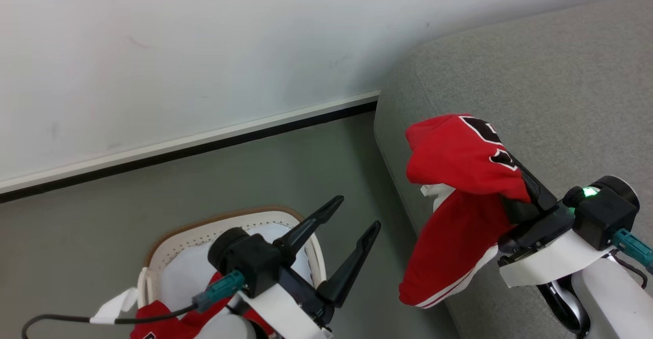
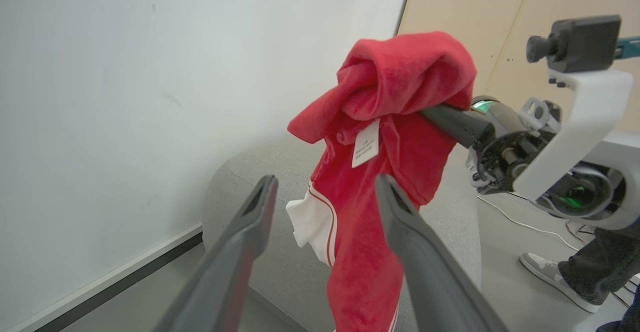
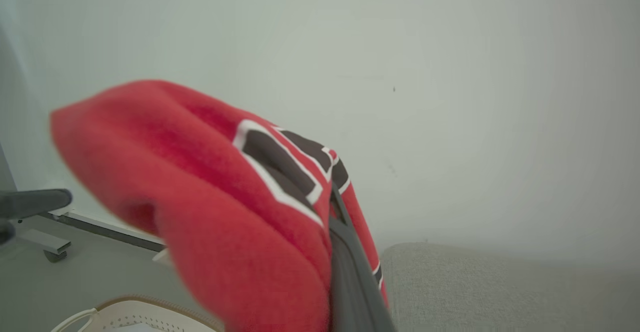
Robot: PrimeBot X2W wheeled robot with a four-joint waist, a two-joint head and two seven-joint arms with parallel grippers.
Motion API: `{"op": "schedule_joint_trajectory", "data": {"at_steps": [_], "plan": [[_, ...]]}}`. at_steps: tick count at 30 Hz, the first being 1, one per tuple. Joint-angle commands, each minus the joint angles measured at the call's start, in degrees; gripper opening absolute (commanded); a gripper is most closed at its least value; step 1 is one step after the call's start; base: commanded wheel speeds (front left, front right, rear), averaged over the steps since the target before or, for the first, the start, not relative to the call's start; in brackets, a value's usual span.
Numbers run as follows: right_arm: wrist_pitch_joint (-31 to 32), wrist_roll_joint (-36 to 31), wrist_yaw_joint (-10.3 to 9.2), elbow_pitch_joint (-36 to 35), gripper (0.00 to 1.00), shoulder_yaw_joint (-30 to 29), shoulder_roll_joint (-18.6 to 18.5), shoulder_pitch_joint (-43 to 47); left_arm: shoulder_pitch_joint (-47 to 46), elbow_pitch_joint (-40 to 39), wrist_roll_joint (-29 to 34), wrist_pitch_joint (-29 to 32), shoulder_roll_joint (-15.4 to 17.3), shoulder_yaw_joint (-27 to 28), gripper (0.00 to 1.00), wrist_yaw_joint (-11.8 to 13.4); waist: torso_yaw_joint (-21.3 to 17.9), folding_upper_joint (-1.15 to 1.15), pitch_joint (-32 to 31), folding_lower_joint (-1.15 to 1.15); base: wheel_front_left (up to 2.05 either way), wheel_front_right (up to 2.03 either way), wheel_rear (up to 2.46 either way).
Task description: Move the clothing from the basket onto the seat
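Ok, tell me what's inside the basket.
A white lining and some red clothing show in the basket; the left arm hides the rest.

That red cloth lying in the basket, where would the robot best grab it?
Probably a bunched fold of the red cloth, coming straight down from above with the open left hand: it lies crumpled low inside the basket, whose walls block any sideways approach.

Jersey (image 1: pixel 459 160) – soft fleecy cloth; seat (image 1: pixel 561 73) – matt rough fabric, basket (image 1: pixel 194 239) perf. plastic.
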Motion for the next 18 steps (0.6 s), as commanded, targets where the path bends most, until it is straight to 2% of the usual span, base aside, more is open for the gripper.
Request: {"op": "schedule_joint_trajectory", "data": {"at_steps": [1, 11, 18], "plan": [[0.0, -0.5, -0.12, -0.4, 0.0, -0.7, 0.1, 0.6, -0.6, 0.3, 0.6, -0.5, 0.2, 0.0, 1.0, -0.2, -0.7, 0.0, 0.9, -0.01, 0.0, 0.0, 0.0], [0.0, -0.9, -0.12, 0.3, 0.0, -6.5, 1.1, -2.5, -3.3, 0.9, 1.8, -1.1, -0.2, -0.6, 1.0, -0.2, 1.3, 0.0, 6.1, -0.01, 0.0, 0.0, 0.0], [1.5, -2.9, -0.12, 3.1, 0.0, -14.5, 0.2, -12.6, -7.4, 1.3, 3.2, -1.5, 0.0, -0.7, 1.0, -0.5, 4.9, 0.0, 14.6, -0.01, 0.0, 0.0, 0.0]]}}
